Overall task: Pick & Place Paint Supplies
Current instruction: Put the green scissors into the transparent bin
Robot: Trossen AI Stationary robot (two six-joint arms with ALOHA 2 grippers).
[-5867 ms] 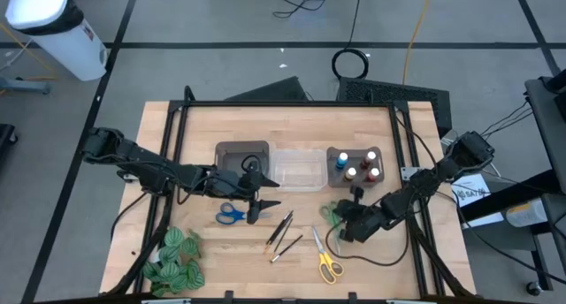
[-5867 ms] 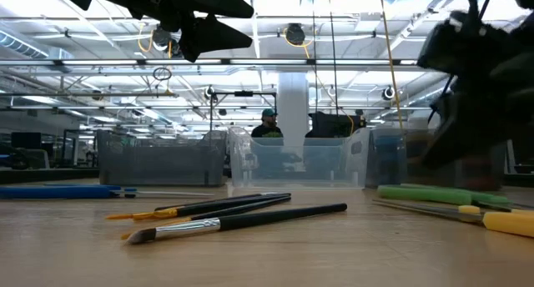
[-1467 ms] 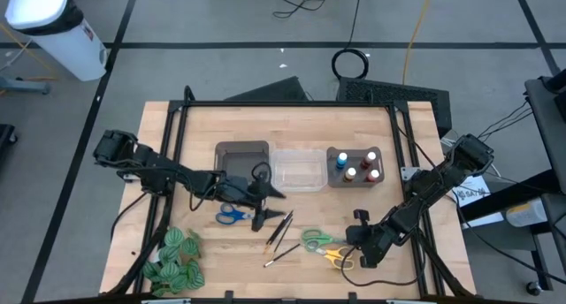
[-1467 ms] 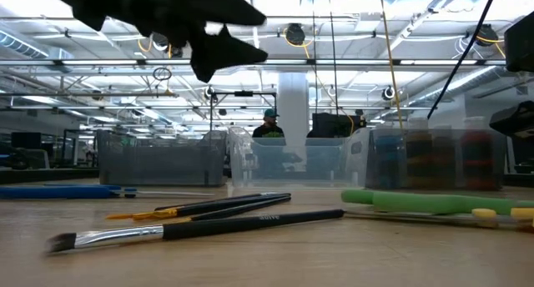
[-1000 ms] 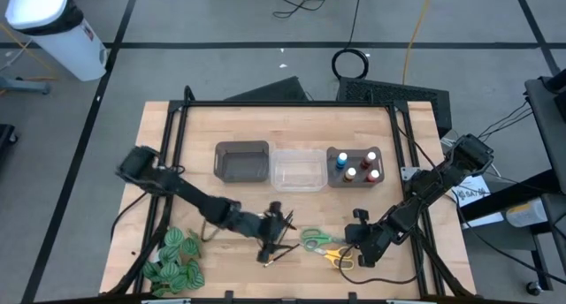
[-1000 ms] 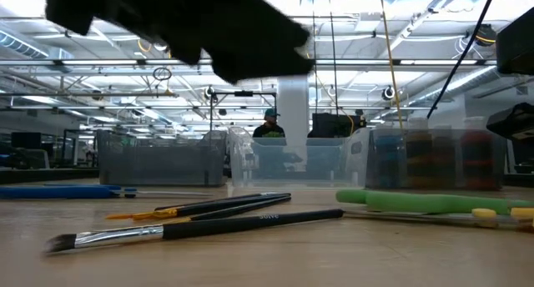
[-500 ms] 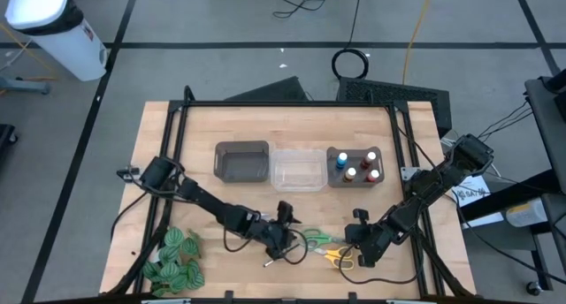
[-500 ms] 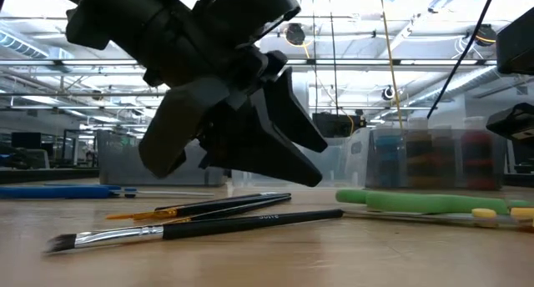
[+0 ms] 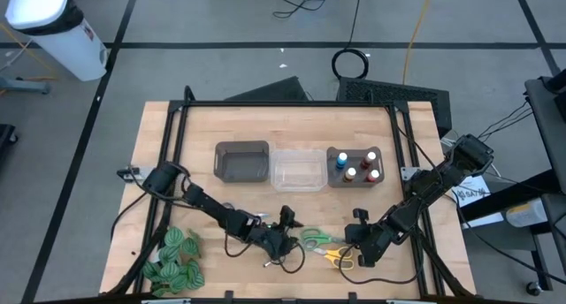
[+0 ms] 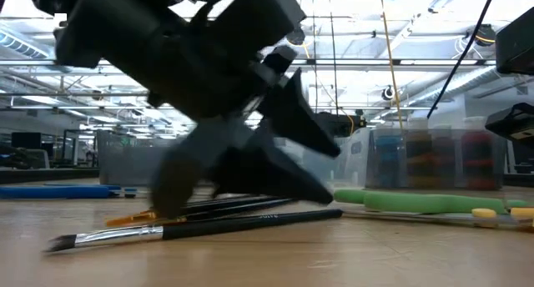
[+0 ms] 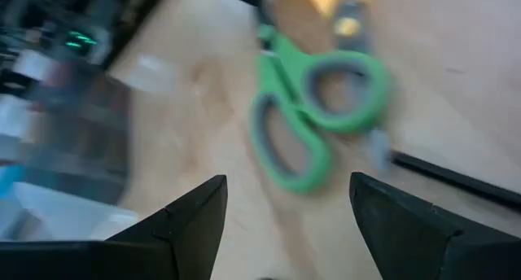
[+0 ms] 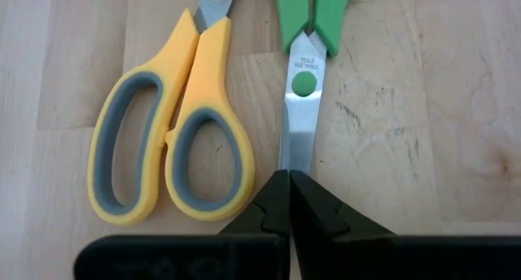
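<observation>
My left gripper [image 9: 290, 238] [image 11: 285, 186] is open and low over the dark paintbrushes [image 10: 209, 224], which lie flat on the table. Its fingers point at the green scissors' handles [image 11: 309, 109]. The green scissors [image 9: 314, 240] and yellow scissors [image 12: 171, 142] lie side by side near the front edge. My right gripper [image 9: 347, 251] [image 12: 289, 178] is shut at the green pair's blade end. Blue scissors [image 10: 58, 189] lie at the far left of the low view. Paint bottles [image 9: 355, 167] stand in the right-hand bin. My right gripper's shut fingertips [image 12: 281, 194] stand at the tip of the green scissors' blades [image 12: 295, 150], slanting down from above. The scissors lie flat on the table. I cannot tell whether the fingertips touch the blades.
A grey bin [image 9: 242, 161] and a clear bin [image 9: 298, 168] stand in a row with the bottle bin at mid-table. A green striped leafy bunch [image 9: 172, 260] lies at the near left corner. A dark frame [image 9: 177, 118] borders the table.
My left gripper has come down toward the table's near edge and a little to the right, onto the paintbrushes. It has rolled about its own axis and stays open. The green and yellow scissors and one brush have shifted.
</observation>
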